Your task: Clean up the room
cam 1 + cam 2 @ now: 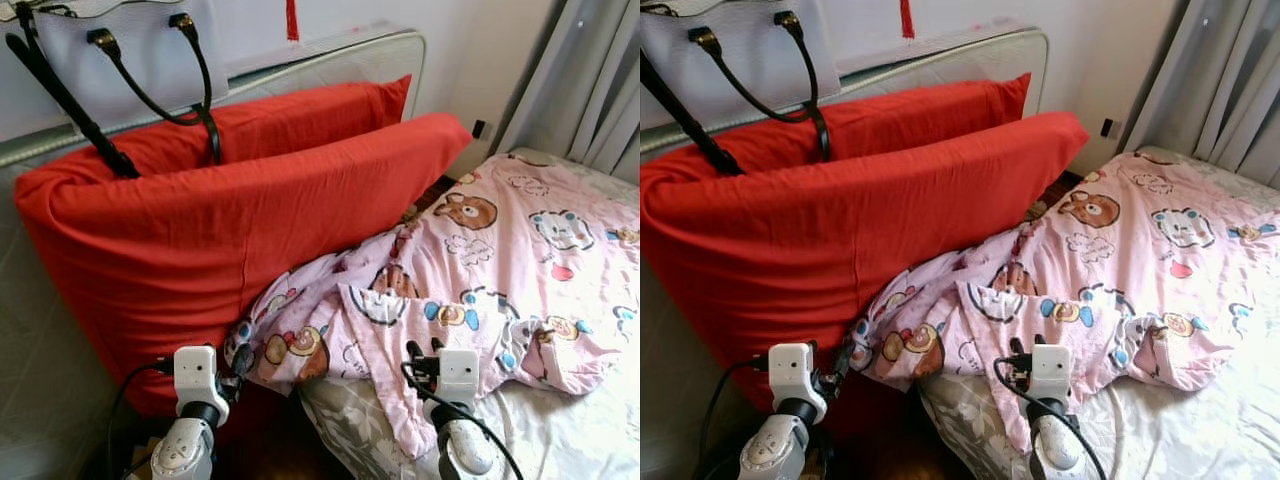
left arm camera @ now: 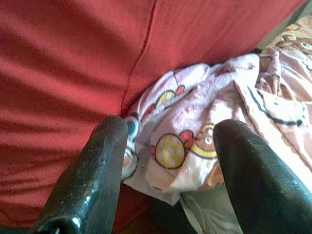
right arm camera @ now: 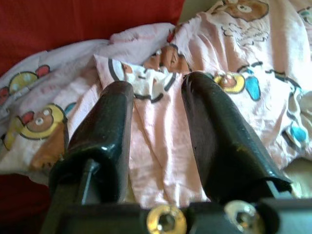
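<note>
Bedroom corner: bed [image 1: 560, 420] with grey-patterned sheet, grey curtains [image 1: 590, 80] beyond its far side, white handbag [image 1: 120, 50] perched above the big red pillows [image 1: 200, 240] standing on edge along the headboard side. Landmark is the pink cartoon blanket [image 1: 500, 270]: it lies crumpled across the bed, its near-left corner bunched up touching the red pillows and drooping over the mattress edge. Left gripper [image 2: 168, 161] sits just short of that bunched corner, fingers spread wide, nothing between them; the fold with the yellow print is framed right in the gap. Right gripper [image 3: 156, 131] hovers over the blanket's near edge, jaws parted moderately, a pleat of pink fabric between them but seemingly not pinched. My read: the step is grabbing the blanket's near edge with both grippers to straighten it. To do it well: push each gripper further in so the fingers close on a full fold rather than a thin lip, take the two holds well apart along the same hem, and pull the left corner clear of the pillows first so it doesn't drag them over.
</note>
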Controlling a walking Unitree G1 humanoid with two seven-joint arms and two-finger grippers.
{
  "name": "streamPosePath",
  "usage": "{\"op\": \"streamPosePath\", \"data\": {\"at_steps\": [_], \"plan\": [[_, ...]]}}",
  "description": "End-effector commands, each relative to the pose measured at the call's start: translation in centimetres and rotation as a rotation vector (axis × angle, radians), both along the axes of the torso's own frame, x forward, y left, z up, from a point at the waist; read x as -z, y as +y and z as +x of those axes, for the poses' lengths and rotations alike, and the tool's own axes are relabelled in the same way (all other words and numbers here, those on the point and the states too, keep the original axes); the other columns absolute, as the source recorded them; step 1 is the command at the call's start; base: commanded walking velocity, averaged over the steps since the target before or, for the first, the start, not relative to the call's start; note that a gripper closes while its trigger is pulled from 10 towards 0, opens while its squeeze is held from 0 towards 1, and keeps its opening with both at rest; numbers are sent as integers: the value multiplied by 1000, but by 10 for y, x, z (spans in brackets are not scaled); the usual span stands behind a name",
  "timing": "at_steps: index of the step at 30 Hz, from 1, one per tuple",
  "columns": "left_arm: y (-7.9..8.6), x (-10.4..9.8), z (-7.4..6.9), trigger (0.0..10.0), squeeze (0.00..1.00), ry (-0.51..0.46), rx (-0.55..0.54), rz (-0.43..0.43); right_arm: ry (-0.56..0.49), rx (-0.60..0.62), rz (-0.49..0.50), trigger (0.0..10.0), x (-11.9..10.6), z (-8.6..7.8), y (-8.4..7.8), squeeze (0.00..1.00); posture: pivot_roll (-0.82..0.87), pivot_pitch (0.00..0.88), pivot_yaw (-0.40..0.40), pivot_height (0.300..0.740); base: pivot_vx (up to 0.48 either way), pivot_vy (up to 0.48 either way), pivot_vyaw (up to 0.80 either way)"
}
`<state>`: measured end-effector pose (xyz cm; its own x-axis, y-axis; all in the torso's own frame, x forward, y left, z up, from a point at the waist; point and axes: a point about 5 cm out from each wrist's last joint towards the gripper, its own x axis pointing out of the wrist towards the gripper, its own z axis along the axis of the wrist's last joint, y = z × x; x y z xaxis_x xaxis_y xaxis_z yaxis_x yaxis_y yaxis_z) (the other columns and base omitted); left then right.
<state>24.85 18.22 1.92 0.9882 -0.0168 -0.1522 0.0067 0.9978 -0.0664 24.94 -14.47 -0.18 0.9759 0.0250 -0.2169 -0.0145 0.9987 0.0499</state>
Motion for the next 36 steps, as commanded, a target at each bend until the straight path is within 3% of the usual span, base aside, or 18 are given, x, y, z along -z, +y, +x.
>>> {"op": "streamPosePath", "data": {"at_steps": [1,7,29,36], "plan": [[-2,1,-1,10000,0,10,9,14,15,-9,3,10000,2,1,2,0,-19,29,-32,662,0,0,0],[-3,1,-1,10000,0,11,10,14,68,-20,-11,10000,8,4,3,0,-18,29,-33,647,0,0,0],[-6,0,2,10000,0,10,29,4,98,-65,28,10000,18,-2,7,0,-13,0,-30,642,0,0,0],[-6,1,1,10000,0,19,35,4,85,-129,3,10000,19,-4,13,0,-12,0,-29,642,77,0,229]]}}
